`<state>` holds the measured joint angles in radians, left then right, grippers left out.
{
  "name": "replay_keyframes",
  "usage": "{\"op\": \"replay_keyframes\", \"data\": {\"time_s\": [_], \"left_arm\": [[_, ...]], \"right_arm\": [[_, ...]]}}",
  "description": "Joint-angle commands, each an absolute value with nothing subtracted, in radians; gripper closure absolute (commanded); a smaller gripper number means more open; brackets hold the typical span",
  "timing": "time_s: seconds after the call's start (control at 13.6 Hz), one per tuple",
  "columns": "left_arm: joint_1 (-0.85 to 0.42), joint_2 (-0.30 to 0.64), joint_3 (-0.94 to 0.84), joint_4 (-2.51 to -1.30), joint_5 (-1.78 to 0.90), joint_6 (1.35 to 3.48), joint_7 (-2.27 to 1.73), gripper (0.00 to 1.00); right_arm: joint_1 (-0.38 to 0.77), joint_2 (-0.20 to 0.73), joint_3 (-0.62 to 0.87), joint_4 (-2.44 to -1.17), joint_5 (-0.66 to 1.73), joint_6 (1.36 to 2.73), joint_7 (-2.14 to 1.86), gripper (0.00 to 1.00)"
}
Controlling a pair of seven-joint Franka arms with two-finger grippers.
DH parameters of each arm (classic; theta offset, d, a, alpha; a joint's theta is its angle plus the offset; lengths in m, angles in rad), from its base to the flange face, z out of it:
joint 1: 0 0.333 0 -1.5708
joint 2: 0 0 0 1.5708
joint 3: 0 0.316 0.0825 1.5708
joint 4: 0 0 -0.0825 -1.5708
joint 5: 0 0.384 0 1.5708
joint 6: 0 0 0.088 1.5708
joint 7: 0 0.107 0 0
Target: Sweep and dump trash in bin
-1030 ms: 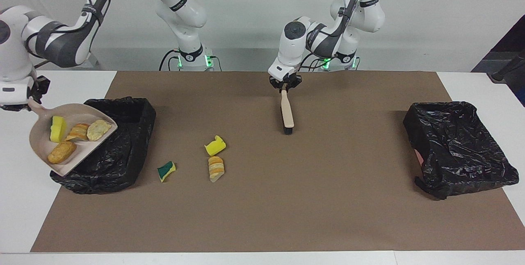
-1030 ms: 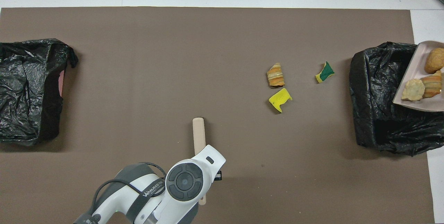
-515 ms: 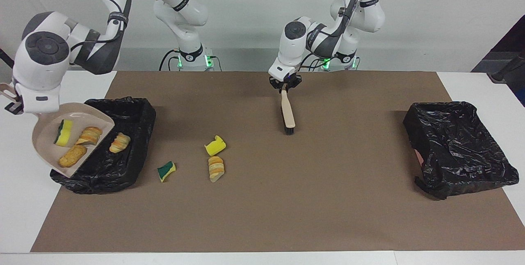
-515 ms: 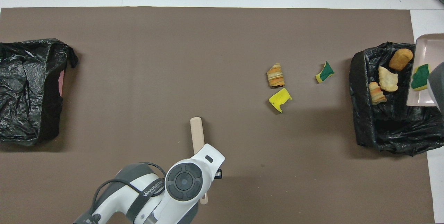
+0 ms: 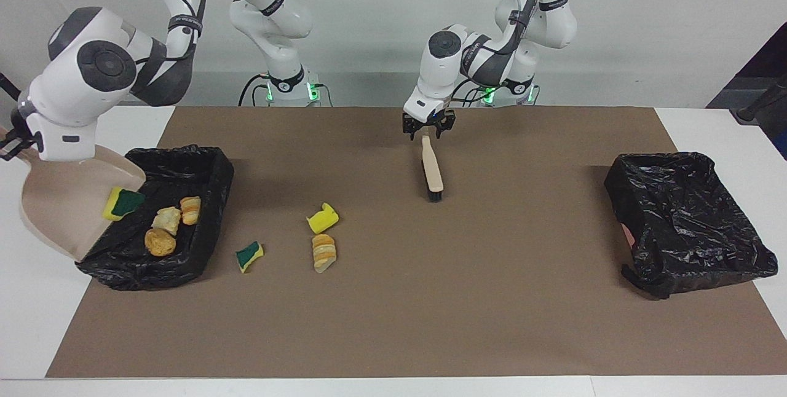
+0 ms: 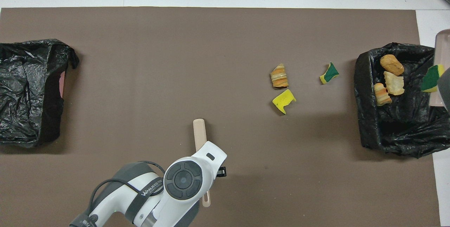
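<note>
My right gripper (image 5: 13,145) is clamped on the dustpan (image 5: 58,212) handle, pan tipped steeply over the bin (image 5: 203,157) at the right arm's end. Three bread lumps (image 5: 166,228) lie in that bin; a green-yellow sponge (image 5: 123,202) sits at the pan's lip. Three scraps on the mat beside the bin: green sponge bit (image 5: 249,255), yellow sponge (image 5: 323,218), striped bread piece (image 5: 324,252). My left gripper (image 5: 428,129) hangs over the brush (image 5: 431,169) handle tip, fingers spread, not gripping; brush lies flat mid-mat. Second bin (image 5: 685,222) at the left arm's end.
</note>
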<state>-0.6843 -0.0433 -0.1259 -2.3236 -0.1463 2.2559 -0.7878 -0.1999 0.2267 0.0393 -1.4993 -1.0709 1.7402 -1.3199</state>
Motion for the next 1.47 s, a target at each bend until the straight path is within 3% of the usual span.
{"op": "replay_keyframes", "data": {"time_s": [0.0, 0.29, 0.59, 1.1, 1.4], "left_arm": [[-0.618, -0.055, -0.124, -2.269, -0.112, 2.206, -0.792, 0.00], [-0.528, -0.064, -0.121, -2.171, -0.045, 2.142, -0.772, 0.00], [-0.376, -0.054, -0.120, -1.988, -0.043, 1.981, -0.628, 0.00], [-0.181, -0.031, -0.120, -1.842, 0.002, 1.894, -0.362, 0.00], [-0.077, 0.115, -0.121, -1.633, -0.002, 1.887, -0.322, 0.00]], "right_arm": [[-0.192, 0.199, 0.057, -1.508, -1.172, 1.744, -1.361, 1.00], [-0.144, 0.189, 0.060, -1.511, -1.222, 1.761, -1.361, 1.00], [-0.132, 0.184, 0.067, -1.509, -1.249, 1.802, -1.355, 1.00], [-0.127, 0.169, 0.075, -1.509, -0.774, 1.787, -1.137, 1.00], [-0.130, 0.157, 0.080, -1.526, -0.475, 1.750, -0.969, 1.00]]}}
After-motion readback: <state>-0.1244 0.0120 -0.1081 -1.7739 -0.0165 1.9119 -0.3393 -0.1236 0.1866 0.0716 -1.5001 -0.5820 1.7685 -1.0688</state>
